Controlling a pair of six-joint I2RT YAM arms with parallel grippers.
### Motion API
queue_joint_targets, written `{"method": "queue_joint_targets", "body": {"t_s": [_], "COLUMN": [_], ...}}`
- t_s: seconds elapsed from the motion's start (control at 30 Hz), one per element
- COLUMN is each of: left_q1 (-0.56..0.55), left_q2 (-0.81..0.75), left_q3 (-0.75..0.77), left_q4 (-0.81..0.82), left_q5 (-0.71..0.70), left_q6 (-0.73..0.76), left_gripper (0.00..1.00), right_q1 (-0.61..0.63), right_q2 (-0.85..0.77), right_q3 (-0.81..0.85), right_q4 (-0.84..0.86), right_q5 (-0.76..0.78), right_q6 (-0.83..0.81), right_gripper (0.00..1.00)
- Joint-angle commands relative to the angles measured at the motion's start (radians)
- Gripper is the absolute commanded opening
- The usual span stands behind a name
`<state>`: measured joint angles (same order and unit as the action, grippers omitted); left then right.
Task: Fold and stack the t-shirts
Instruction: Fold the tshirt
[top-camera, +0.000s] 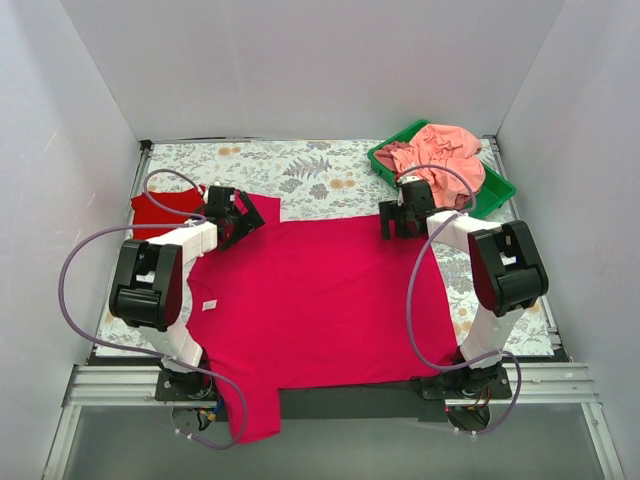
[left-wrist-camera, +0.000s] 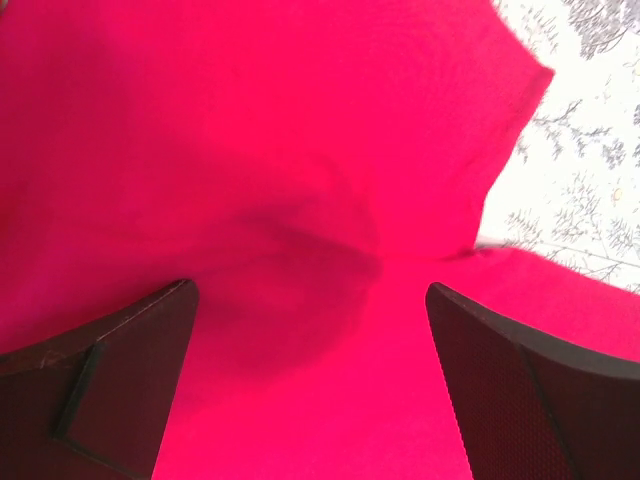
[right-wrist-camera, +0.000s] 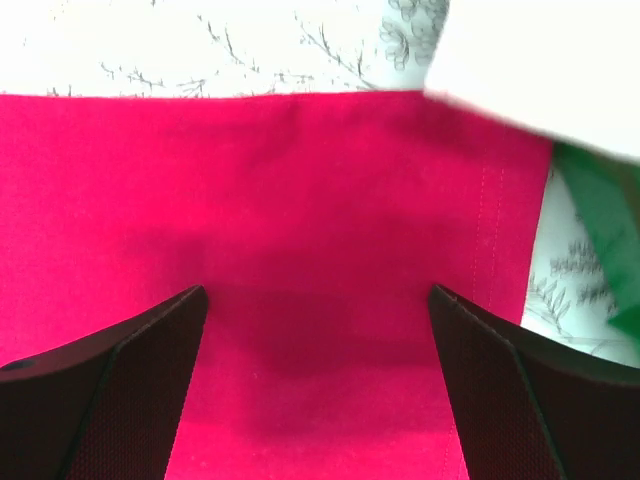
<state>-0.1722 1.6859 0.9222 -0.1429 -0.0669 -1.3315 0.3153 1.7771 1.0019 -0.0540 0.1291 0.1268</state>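
The large crimson-magenta t-shirt (top-camera: 320, 300) lies spread flat across the middle of the table, one sleeve hanging over the near edge. My left gripper (top-camera: 245, 220) is open, low over its far left corner by a sleeve; the left wrist view shows the gripper (left-wrist-camera: 312, 290) with jaws wide apart over the cloth (left-wrist-camera: 300, 120). My right gripper (top-camera: 392, 222) is open over the far right corner; in the right wrist view the gripper (right-wrist-camera: 318, 292) straddles the cloth (right-wrist-camera: 300, 180) near its hem. The smaller scarlet-red t-shirt (top-camera: 160, 210) lies at the far left, partly behind my left arm.
A green tray (top-camera: 500, 192) at the far right holds crumpled salmon-pink cloth (top-camera: 440, 150); its edge shows in the right wrist view (right-wrist-camera: 600, 220). The grey floral-print cloth (top-camera: 310, 170) covers the table. White walls enclose three sides.
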Motion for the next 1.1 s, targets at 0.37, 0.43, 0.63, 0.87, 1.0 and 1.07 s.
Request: {"method": "queue_joint_targets", "body": {"t_s": [0.37,0.43,0.63,0.87,1.0,1.07], "left_q1": [0.003,0.003,0.003,0.003,0.003,0.003], "left_q2": [0.241,0.291,0.383,0.426,0.417,0.411], "left_q3": [0.251,0.314,0.418,0.498,0.506,0.507], "left_q4": [0.003,-0.010,-0.032,-0.058,-0.069,-0.073], "left_q5": [0.010,0.025,0.035,0.047,0.032,0.033], "left_q6": [0.067,0.075,0.087,0.097,0.100,0.103], "left_gripper": [0.97,0.97,0.97,0.97,0.97,0.97], "right_q1": [-0.030,-0.036,-0.047,-0.048,-0.048,-0.051], "right_q2": [0.202,0.202,0.196,0.223,0.239,0.240], "right_q3": [0.264,0.270,0.288,0.346,0.366,0.371], "right_q4": [-0.113,-0.119,-0.124,-0.129,-0.130,-0.133], "right_q5": [0.170,0.193,0.187,0.185,0.190,0.188], "right_q6": [-0.041,-0.035,-0.042,-0.072,-0.078,-0.078], "right_gripper": [0.98,0.97,0.97,0.97,0.98,0.98]}}
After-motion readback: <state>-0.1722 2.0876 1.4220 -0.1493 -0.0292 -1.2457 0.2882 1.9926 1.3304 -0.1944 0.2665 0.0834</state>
